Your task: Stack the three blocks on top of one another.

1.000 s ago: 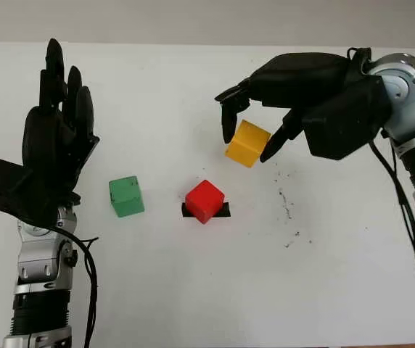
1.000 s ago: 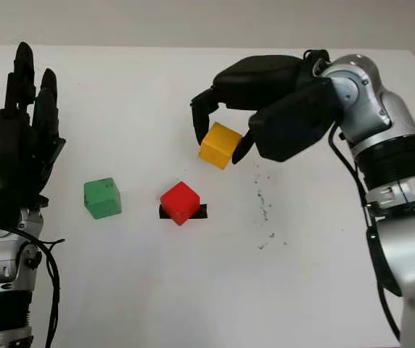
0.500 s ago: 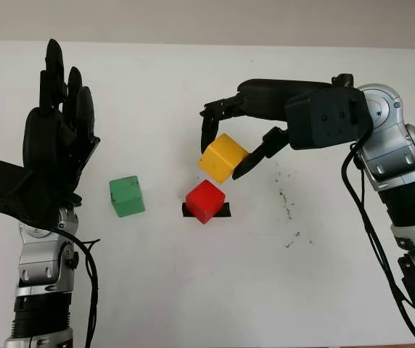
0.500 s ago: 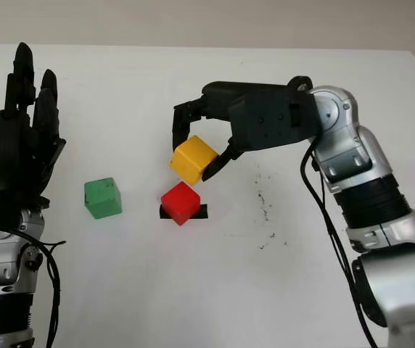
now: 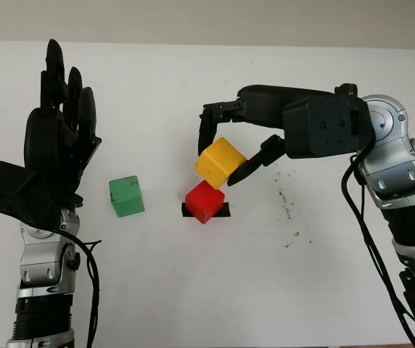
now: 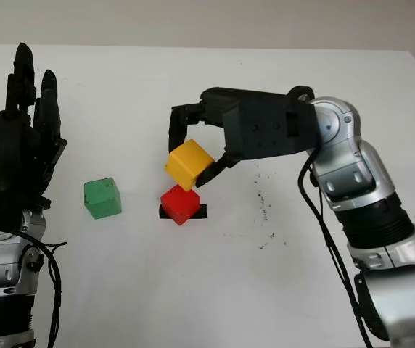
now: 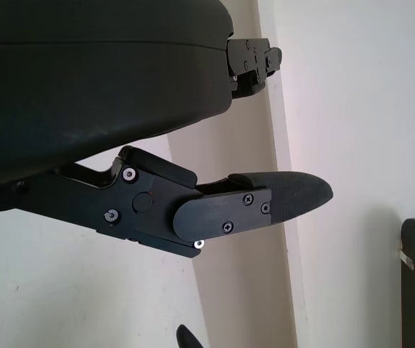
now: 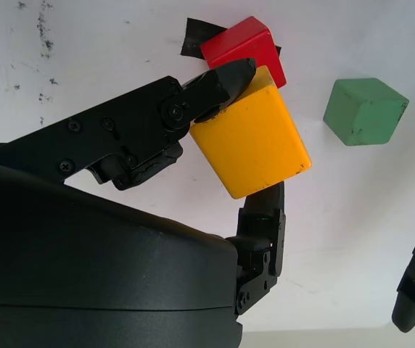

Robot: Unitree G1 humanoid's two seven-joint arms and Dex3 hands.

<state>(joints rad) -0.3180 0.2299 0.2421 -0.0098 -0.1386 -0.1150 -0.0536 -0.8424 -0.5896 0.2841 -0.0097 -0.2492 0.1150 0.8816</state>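
White worktop [image 5: 193, 290] carried a green block [image 5: 126, 196] at the left and a red block [image 5: 205, 201] on black tape at the centre. Beyond, the right hand [image 5: 218, 152] pinched a yellow block [image 5: 220, 162] between its fingers [image 8: 226, 76], tilted just above the red one, while the left hand [image 5: 51, 156] was raised open at the left.

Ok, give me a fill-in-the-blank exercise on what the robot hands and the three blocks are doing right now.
1. The right robot hand grips the ____ block between its fingers.
2. That block hangs tilted just above the ____ block, which sits on a black mark.
3. The block standing alone on the table, nearest the left robot hand, is ____.
4. The raised left robot hand holds ____.

Missing words: yellow; red; green; nothing
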